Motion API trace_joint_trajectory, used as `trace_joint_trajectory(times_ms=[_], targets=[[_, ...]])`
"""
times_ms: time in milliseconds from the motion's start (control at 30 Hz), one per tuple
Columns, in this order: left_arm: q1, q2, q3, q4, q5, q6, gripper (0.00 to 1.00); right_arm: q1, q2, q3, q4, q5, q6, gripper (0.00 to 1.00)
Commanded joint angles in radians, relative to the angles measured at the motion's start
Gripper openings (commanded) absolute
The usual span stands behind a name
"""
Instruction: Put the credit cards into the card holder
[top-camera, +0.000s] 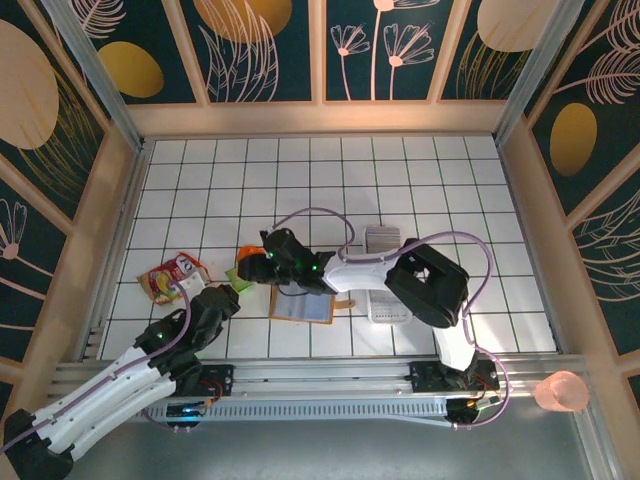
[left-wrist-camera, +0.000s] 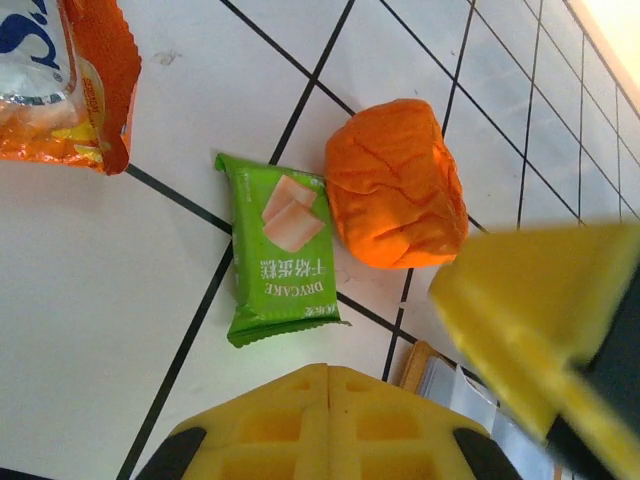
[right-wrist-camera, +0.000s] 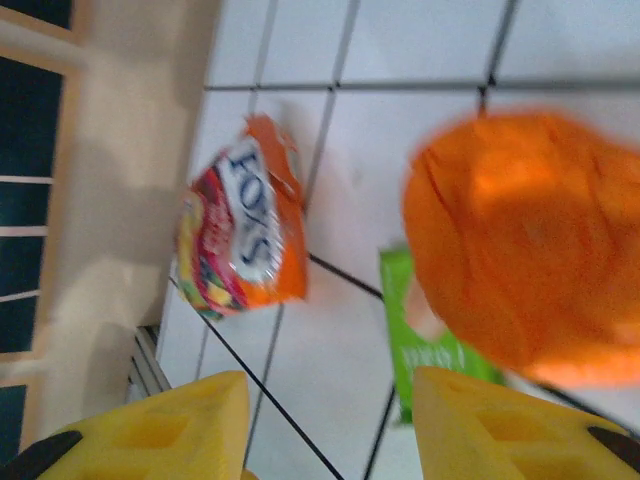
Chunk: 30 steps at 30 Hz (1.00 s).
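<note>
The right gripper (right-wrist-camera: 328, 405) is partly open, with nothing between its yellow fingers. It points left, at the orange lump (right-wrist-camera: 530, 260) and the green packet (left-wrist-camera: 280, 250). The credit cards (top-camera: 382, 238) are the other way, off to its right, standing on edge at the far end of a clear tray (top-camera: 388, 312) that runs far to near. The card holder (top-camera: 303, 305) lies open and flat between the arms, long side going left to right. The left gripper (left-wrist-camera: 328, 385) is shut and empty, just left of the card holder. I think the right arm is nearer the cards, but it must turn round
</note>
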Motion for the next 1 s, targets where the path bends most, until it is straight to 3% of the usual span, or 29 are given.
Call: trace_joint_trajectory(times_ms=[0, 100, 267, 433, 600, 667, 767, 967], targets=[[-0.007, -0.006, 0.025, -0.019, 0.005, 0.035, 0.03, -0.045, -0.019, 0.084, -0.004, -0.032, -0.111, 0.48], [-0.007, 0.033, 0.015, 0.057, 0.063, 0.077, 0.13, -0.084, -0.106, 0.094, -0.117, 0.036, -0.218, 0.49], [-0.009, 0.165, 0.004, 0.244, 0.196, 0.147, 0.38, -0.176, -0.347, -0.013, -0.270, 0.154, -0.426, 0.49], [-0.007, 0.308, -0.007, 0.405, 0.302, 0.182, 0.47, -0.257, -0.631, -0.149, -0.390, 0.182, -0.720, 0.48], [-0.008, 0.417, -0.003, 0.472, 0.337, 0.191, 0.52, -0.263, -0.883, -0.250, -0.589, 0.040, -1.207, 0.51], [-0.008, 0.455, 0.002, 0.487, 0.345, 0.196, 0.53, -0.261, -0.985, -0.321, -0.699, 0.012, -1.452, 0.60], [-0.007, 0.499, 0.004, 0.510, 0.366, 0.207, 0.53, -0.261, -1.091, -0.399, -0.812, 0.110, -1.678, 0.74], [-0.008, 0.558, 0.005, 0.547, 0.408, 0.213, 0.53, -0.270, -1.098, -0.475, -1.011, 0.232, -1.922, 0.76]])
